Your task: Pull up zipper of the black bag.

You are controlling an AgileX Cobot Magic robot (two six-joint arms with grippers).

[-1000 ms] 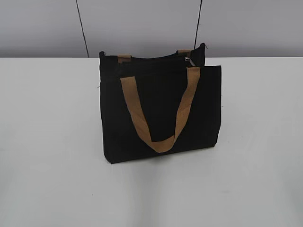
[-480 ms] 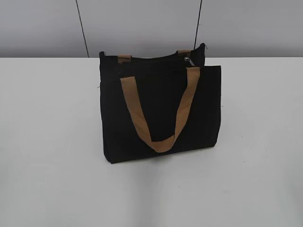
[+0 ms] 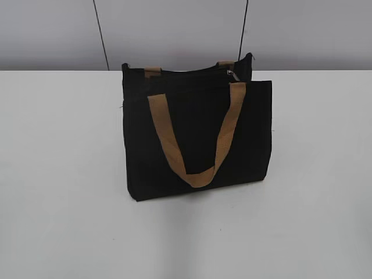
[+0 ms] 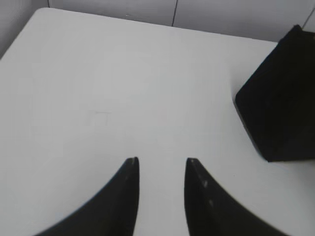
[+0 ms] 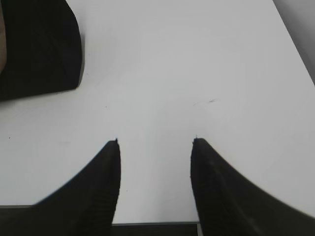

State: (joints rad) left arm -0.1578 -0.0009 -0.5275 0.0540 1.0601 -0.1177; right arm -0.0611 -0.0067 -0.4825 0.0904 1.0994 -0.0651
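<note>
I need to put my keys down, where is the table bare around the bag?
Bare table lies left of the black bag, right of it, and in front toward the camera. The only crowded spot is the centre, where the bag stands near the back edge.

Exterior looks down at a slant across the worktop (image 3: 58, 174); both wrist cameras hover low, each catching the black bag (image 3: 197, 139).

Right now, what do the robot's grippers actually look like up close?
Only the fingers show, in the wrist views. The left gripper has two matte black fingers, broad at the base, curving to narrow tips. The right gripper is alike, with faint ribbing on an inner face. No cables, markings or arm bodies are visible.
</note>
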